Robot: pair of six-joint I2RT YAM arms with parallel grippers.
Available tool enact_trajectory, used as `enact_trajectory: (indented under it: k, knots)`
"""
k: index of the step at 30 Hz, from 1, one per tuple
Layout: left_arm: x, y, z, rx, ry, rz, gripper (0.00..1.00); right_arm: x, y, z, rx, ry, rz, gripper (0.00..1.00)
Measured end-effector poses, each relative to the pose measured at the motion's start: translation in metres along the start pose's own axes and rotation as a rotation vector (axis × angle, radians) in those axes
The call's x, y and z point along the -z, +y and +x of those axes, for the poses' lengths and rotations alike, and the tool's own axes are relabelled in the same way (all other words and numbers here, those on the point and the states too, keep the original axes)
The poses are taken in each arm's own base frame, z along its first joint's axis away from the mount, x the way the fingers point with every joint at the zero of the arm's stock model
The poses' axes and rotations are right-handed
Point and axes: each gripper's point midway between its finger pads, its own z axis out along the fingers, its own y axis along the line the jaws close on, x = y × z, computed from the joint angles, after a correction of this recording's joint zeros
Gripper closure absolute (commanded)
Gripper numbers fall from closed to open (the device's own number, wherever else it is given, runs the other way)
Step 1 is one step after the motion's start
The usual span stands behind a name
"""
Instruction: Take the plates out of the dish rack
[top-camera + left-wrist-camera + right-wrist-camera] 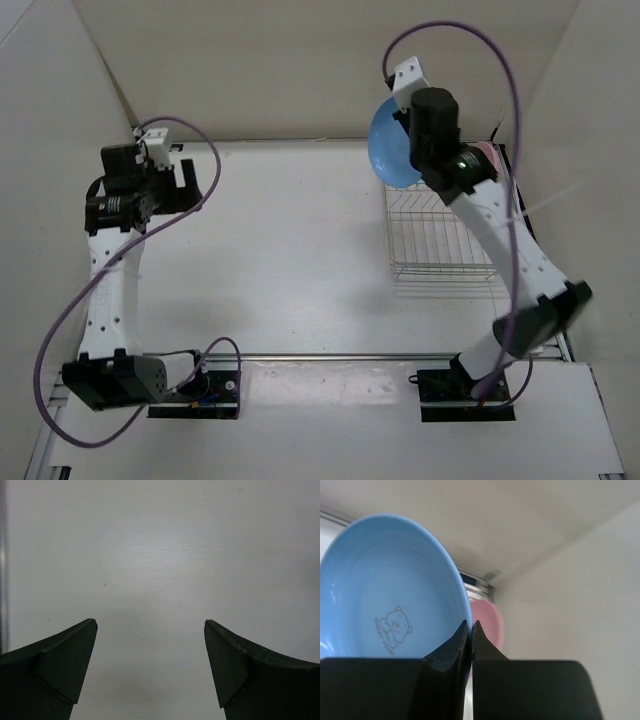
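Note:
My right gripper is shut on the rim of the light blue plate, which bears a small bear print. In the top view the blue plate hangs on edge in the air over the far left corner of the wire dish rack, with the gripper beside it. The pink plate stands behind the blue one; in the top view only a sliver of it shows at the rack's far right. My left gripper is open and empty over bare table, at the far left.
White walls enclose the table on the left, back and right, and the right wall runs close beside the rack. A metal rail crosses the near edge between the arm bases. Purple cables loop above both arms.

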Motion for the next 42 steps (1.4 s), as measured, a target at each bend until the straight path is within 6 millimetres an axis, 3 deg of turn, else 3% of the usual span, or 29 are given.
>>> enact_trajectory:
  k: [4,7,13,18,19,21,24,29,31,32,38,42]
  knots:
    - [-0.022,-0.061,-0.034,-0.050,0.007,0.244,0.00,0.062,0.008,-0.002,-0.142,-0.143,-0.248,1.00]
    - [-0.038,-0.114,-0.041,-0.104,0.052,0.421,0.00,0.086,0.038,0.015,-0.171,-0.168,-0.435,1.00]
    - [-0.044,-0.226,-0.025,-0.257,0.150,0.718,0.04,0.095,0.110,0.040,-0.181,-0.077,-0.748,1.00]
    - [-0.026,-0.293,0.009,-0.368,0.214,0.881,0.05,0.095,0.127,0.049,-0.201,-0.035,-0.842,1.00]
    - [-0.023,-0.303,0.016,-0.386,0.228,0.903,0.11,0.095,0.127,0.048,-0.204,-0.037,-0.845,1.00]
    - [-0.020,-0.316,0.026,-0.410,0.247,0.929,0.13,0.095,0.124,0.047,-0.212,-0.040,-0.849,1.00]
    - [-0.020,-0.323,0.033,-0.422,0.259,0.937,0.27,0.094,0.119,0.043,-0.232,-0.050,-0.851,1.00]
    - [-0.024,-0.325,0.027,-0.431,0.240,0.920,0.39,0.094,0.112,0.038,-0.249,-0.062,-0.842,1.00]
    - [-0.026,-0.325,0.025,-0.434,0.232,0.906,0.39,0.094,0.111,0.038,-0.250,-0.063,-0.840,1.00]
    - [-0.026,-0.325,0.023,-0.435,0.228,0.902,0.52,0.095,0.110,0.037,-0.250,-0.065,-0.839,1.00]
    - [-0.034,-0.321,0.019,-0.433,0.219,0.854,0.89,0.100,0.105,0.039,-0.251,-0.067,-0.840,1.00]
    - [-0.041,-0.321,0.014,-0.401,0.216,0.830,0.89,0.104,0.105,0.043,-0.253,-0.055,-0.841,1.00]
